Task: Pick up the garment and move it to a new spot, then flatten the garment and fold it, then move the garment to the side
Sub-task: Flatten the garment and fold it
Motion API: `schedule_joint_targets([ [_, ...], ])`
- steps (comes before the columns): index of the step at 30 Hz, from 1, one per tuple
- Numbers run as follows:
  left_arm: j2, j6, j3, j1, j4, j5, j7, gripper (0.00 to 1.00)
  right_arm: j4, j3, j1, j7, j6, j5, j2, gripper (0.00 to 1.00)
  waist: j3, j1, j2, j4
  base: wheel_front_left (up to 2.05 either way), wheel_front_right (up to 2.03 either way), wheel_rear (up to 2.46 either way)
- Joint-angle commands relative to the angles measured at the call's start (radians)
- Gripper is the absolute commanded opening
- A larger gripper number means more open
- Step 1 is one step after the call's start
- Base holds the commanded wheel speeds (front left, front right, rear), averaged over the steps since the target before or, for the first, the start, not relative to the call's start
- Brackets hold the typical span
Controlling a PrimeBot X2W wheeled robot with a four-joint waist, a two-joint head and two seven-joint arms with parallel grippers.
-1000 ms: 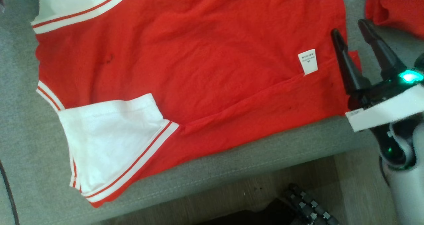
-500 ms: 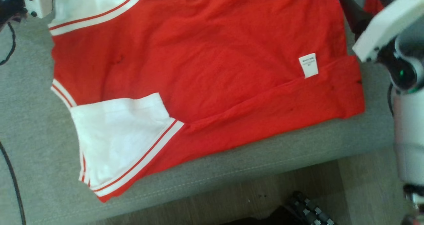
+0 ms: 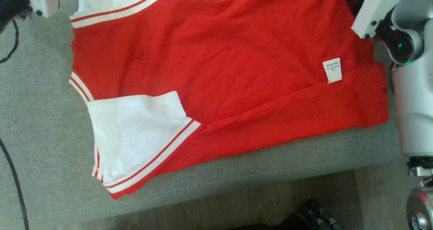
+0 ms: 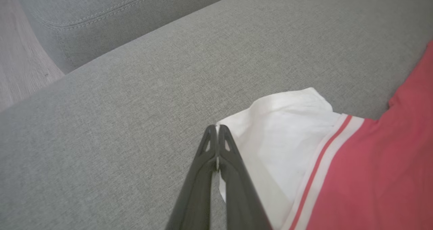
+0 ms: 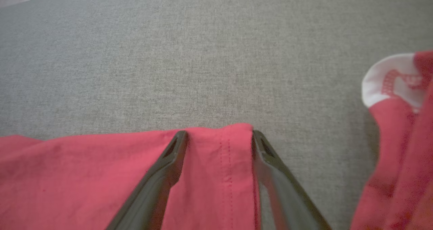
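Red garment [image 3: 236,64] with white sleeves is lying spread out on the grey cushion [image 3: 40,121], one long side near the front edge. The white tag [image 3: 332,70] has print, way too small to read. Left gripper [image 4: 217,130] is pressed together on the white sleeve [image 4: 287,132] edge. Right gripper [image 5: 220,134] is spread wide, straddling the red hem corner.

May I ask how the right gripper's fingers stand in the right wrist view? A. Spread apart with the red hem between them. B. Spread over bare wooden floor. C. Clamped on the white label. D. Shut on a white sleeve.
A: the right gripper shows its two fingers wide apart, and the stitched red hem of the garment lies between them on the grey couch.
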Motion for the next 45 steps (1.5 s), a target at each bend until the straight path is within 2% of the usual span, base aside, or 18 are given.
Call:
schedule_joint_targets([
  [1,0.050,0.000,0.035,-0.057,-0.018,-0.007,-0.008,0.00,-0.022,0.017,-0.023,-0.012,0.006,-0.006,0.004,0.25,0.000,0.0000,0.0000,0.002,0.00,0.00,0.00],
  [2,0.052,0.000,0.030,-0.059,-0.016,-0.009,-0.011,0.00,-0.013,0.024,-0.030,-0.017,0.006,-0.002,0.003,0.02,0.000,0.0000,0.0000,0.003,0.00,0.00,0.00],
  [3,0.054,0.000,0.024,-0.061,-0.015,-0.011,-0.015,0.00,-0.006,0.034,-0.038,-0.024,0.006,0.001,0.001,0.00,0.000,0.0000,0.0000,0.003,0.00,0.00,0.00],
  [7,0.066,0.000,0.004,-0.079,-0.016,0.003,-0.070,0.00,0.008,0.056,-0.067,-0.063,0.006,0.013,-0.010,0.00,-0.003,0.0000,0.0000,0.003,0.00,0.00,0.00],
  [14,0.074,0.000,-0.012,-0.129,0.013,0.071,-0.264,0.00,0.019,0.047,-0.118,-0.151,0.006,0.064,-0.022,0.00,-0.011,0.0000,0.0000,0.009,0.00,0.00,0.00],
  [20,0.057,0.000,-0.017,-0.159,0.058,0.099,-0.410,0.00,0.027,0.036,-0.141,-0.217,0.006,0.114,-0.052,0.00,-0.018,0.0000,0.0000,0.039,0.00,0.00,0.00],
  [28,0.080,0.000,-0.052,-0.093,-0.009,-0.002,-0.485,0.00,-0.011,0.062,-0.062,-0.253,0.006,0.204,-0.130,0.00,-0.056,0.0000,0.0000,0.093,0.00,0.00,0.00],
  [39,0.190,0.001,-0.073,0.130,-0.255,-0.173,-0.577,0.00,-0.142,0.082,0.158,-0.292,0.006,0.341,-0.275,0.00,-0.143,0.0000,0.0000,0.183,0.00,0.00,0.00],
  [45,0.255,0.029,-0.091,0.274,-0.413,-0.262,-0.583,0.00,-0.191,0.071,0.278,-0.291,0.006,0.383,-0.323,0.00,-0.172,0.0000,0.0000,0.211,0.00,0.00,0.00],
])
